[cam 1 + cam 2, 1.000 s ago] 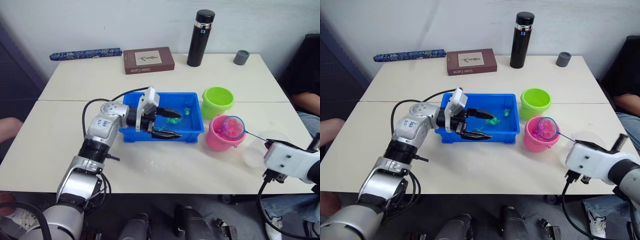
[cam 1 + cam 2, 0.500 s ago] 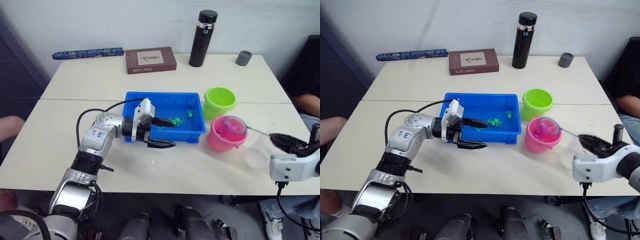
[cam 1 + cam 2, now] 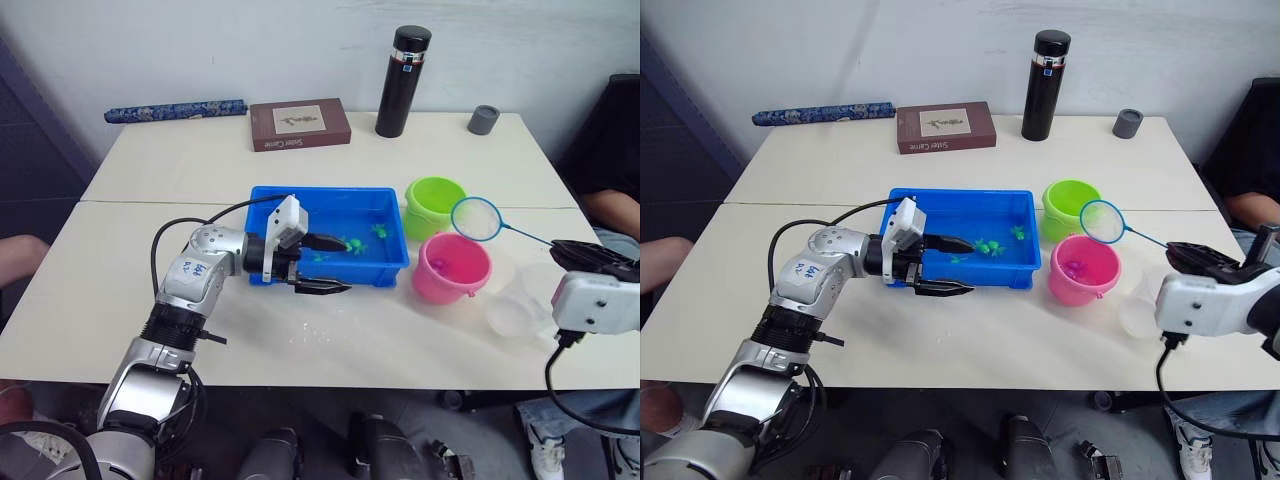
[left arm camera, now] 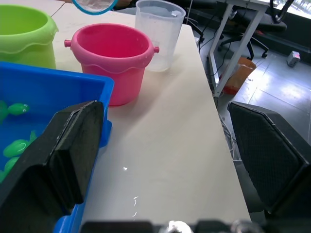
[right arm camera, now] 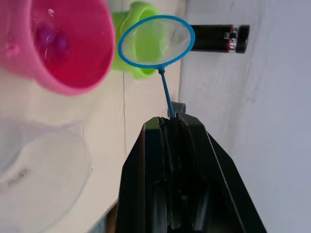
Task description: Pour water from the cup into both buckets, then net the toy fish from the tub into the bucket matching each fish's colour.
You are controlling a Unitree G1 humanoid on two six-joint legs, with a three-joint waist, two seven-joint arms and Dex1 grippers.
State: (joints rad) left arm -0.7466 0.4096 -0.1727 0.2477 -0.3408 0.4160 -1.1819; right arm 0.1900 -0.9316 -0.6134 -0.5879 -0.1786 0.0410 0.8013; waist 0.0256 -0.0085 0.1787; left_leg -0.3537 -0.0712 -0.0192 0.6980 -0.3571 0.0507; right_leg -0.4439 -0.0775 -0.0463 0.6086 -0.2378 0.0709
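The blue tub [image 3: 382,268] holds green toy fish [image 3: 352,243] in water. My left gripper [image 3: 347,265] is open at the tub's front wall, one finger over the water and one outside. My right gripper [image 5: 172,121] is shut on the thin handle of the net [image 3: 476,218], whose blue ring hangs in the air between the green bucket [image 3: 425,222] and the pink bucket [image 3: 440,285]. Pink toy fish [image 5: 53,39] lie in the pink bucket. The clear cup [image 3: 515,310] stands upright to the right of the pink bucket.
A black flask [image 3: 403,80], a grey cap [image 3: 484,119], a brown book [image 3: 300,123] and a blue patterned roll [image 3: 175,108] stand along the table's far side. A person's arm [image 3: 612,205] rests at the right edge.
The net has risen off the pink bucket and now hangs higher, nearer the green bucket. My left gripper drew back towards the tub's front wall early on and has since stayed put.
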